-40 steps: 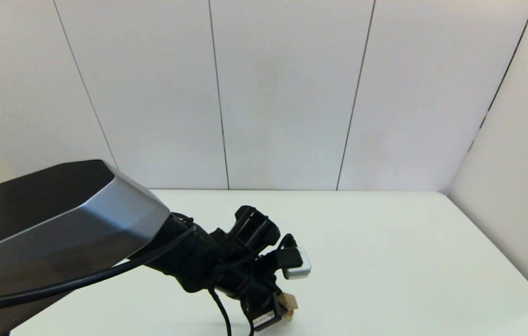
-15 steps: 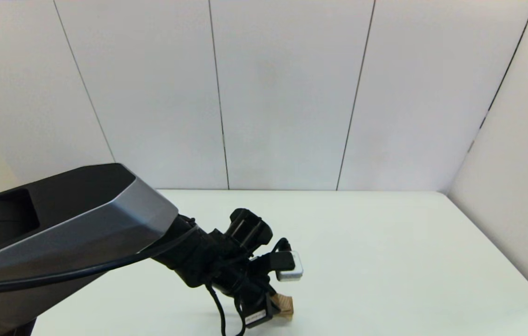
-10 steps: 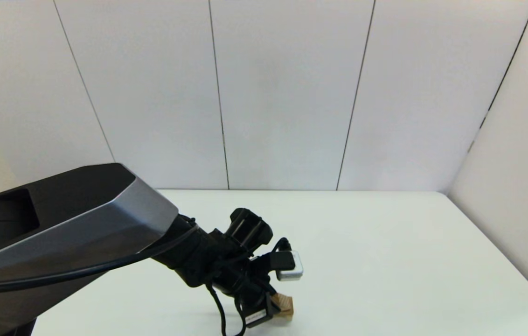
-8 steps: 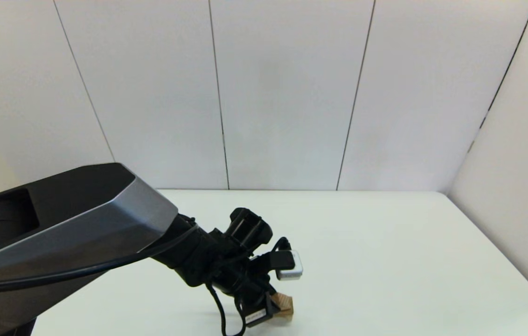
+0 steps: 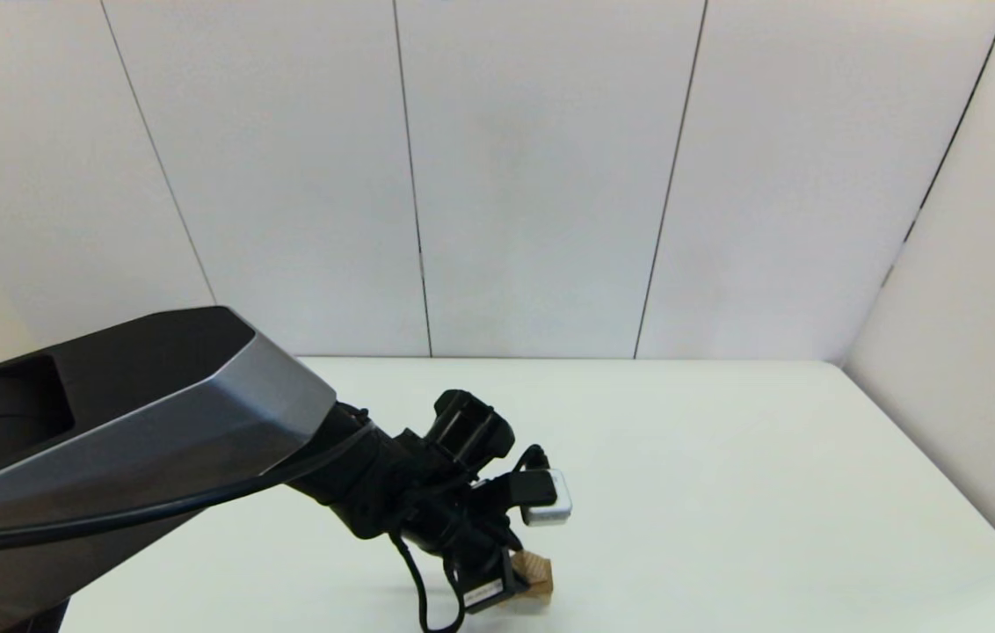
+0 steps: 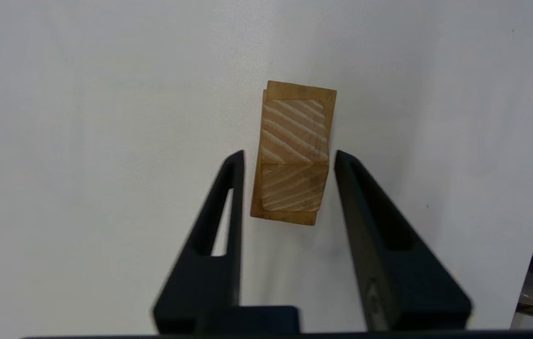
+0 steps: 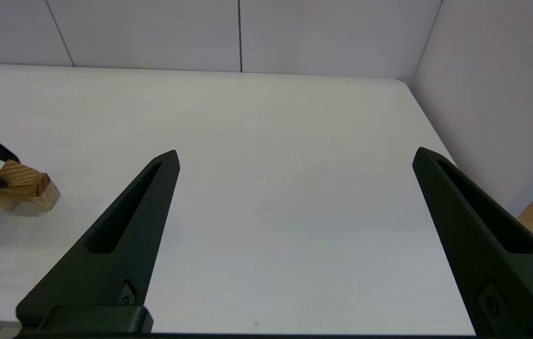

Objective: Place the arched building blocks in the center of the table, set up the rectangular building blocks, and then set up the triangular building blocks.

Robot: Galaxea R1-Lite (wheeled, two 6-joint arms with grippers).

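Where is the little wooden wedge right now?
The wedge sits on top of the stacked wooden blocks on the white table, between the left gripper's open fingers, near the table's front edge in the head view.

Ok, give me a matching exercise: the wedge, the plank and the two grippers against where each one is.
1 triangular block
2 rectangular block
3 left gripper
4 right gripper

A open, facing bare table, away from the blocks
B open, straddling the triangular block
C top of the stack
D directly under the triangular block

Pairs: 1-C, 2-D, 3-B, 4-A
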